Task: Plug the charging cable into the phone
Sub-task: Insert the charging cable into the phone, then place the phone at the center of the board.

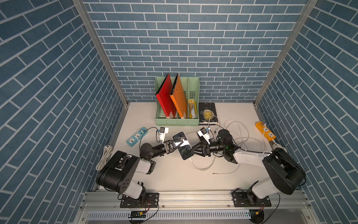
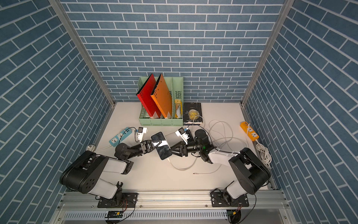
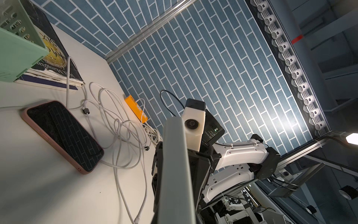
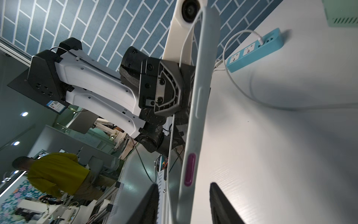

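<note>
Mid-counter, left hand (image 1: 179, 144) clamps phone (image 1: 185, 152) edge; right hand (image 1: 193, 150), parted, straddles opposite edge, nearer cable (image 1: 201, 169) at near end

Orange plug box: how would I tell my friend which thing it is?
Find the green file rack by the back wall, then follow the table toward the wall on the robot's right. The orange power strip lies there at the table's edge. The other power strip, across the table, is blue.
</note>
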Controlling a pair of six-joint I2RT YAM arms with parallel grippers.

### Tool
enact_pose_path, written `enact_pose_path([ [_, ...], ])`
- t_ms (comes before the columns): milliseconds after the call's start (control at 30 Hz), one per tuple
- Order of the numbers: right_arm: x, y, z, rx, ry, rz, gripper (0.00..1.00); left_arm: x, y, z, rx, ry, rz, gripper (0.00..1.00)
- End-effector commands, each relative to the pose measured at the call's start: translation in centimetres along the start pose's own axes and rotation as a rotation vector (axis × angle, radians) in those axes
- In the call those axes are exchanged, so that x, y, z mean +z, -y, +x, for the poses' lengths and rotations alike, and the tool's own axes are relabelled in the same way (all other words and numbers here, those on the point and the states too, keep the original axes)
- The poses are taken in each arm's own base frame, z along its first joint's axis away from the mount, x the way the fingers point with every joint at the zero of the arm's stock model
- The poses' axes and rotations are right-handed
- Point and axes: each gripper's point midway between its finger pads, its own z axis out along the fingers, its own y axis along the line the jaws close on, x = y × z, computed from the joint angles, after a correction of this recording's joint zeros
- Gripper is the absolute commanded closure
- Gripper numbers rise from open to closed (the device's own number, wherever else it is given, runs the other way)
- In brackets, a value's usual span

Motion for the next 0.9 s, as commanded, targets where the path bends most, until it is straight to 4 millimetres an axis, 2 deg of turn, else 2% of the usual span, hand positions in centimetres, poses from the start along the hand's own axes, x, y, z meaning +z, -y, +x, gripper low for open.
enact_pose_path([
  [0,-1.2,1.1,-0.1,-0.04,0.022,0.092,0.46,-0.2,3.3,-1.3,0.178,0.053,0.125,0.89],
  [67,-1.8,2.5,0.0,-0.028,0.023,0.173,0.44,-0.2,1.8,-1.7,0.141,0.07,0.082,0.86],
  [200,-3.3,6.8,0.4,0.011,-0.018,0.446,0.42,-0.3,-3.1,-2.4,0.045,0.105,-0.049,0.86],
  [267,-3.8,7.8,0.4,0.016,-0.035,0.518,0.39,-0.5,-5.1,-2.5,0.014,0.113,-0.104,0.87],
  [433,-5.4,9.8,0.9,0.011,-0.089,0.673,0.34,-0.6,-7.2,-2.4,0.012,0.116,-0.174,0.86],
  [600,-8.0,12.8,1.6,0.03,-0.131,0.897,0.3,-1.9,-11.8,-2.5,0.032,0.109,-0.451,0.81],
  [700,-8.8,13.8,1.6,0.031,-0.141,0.966,0.27,-2.9,-12.7,-2.8,0.054,0.114,-0.569,0.73],
  [867,-9.8,15.8,0.9,0.025,-0.162,1.111,0.25,-3.3,-13.8,-2.6,0.041,0.107,-0.624,0.62],
])
